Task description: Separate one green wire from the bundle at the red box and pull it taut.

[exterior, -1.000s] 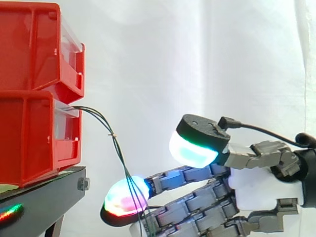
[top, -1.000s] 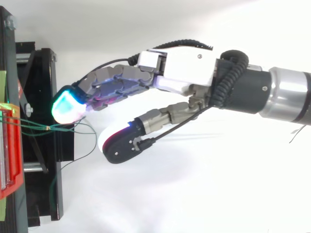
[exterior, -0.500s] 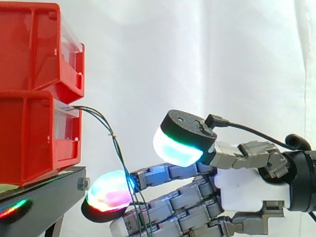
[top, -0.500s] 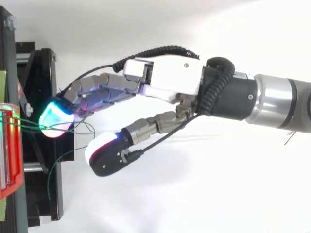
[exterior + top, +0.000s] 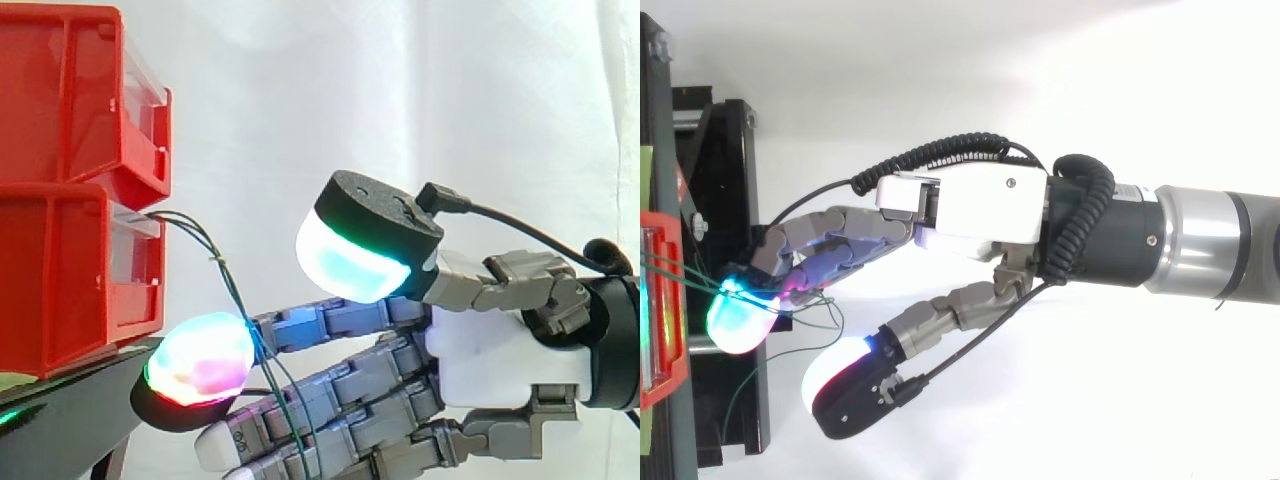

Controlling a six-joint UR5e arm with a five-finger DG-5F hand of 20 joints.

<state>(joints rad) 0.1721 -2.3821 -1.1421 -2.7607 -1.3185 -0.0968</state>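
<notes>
We start at the hand (image 5: 500, 355): it's wide open, fingers stretched out almost level toward the boxes, thumb lifted well clear above them, holding nothing. The glowing fingertips (image 5: 200, 358) are just beside the black stand (image 5: 60, 420).

Now the relation that matters. The green wire bundle (image 5: 220, 261) leaves the front of the lower red box (image 5: 70, 290), so it starts up and ahead of the fingertips; its long axis slants down and back toward the arm, crossing the fingers just behind the leading pad, below the thumb. From above, loose strands curl in the gap between fingers and thumb, so we judge a thumb closure there could catch one; whether any strand is already threaded between the fingers, we cannot tell.

The count: one hand; two red boxes stacked, the upper red box (image 5: 70, 90) on top; one bundle of at least three strands.
</notes>
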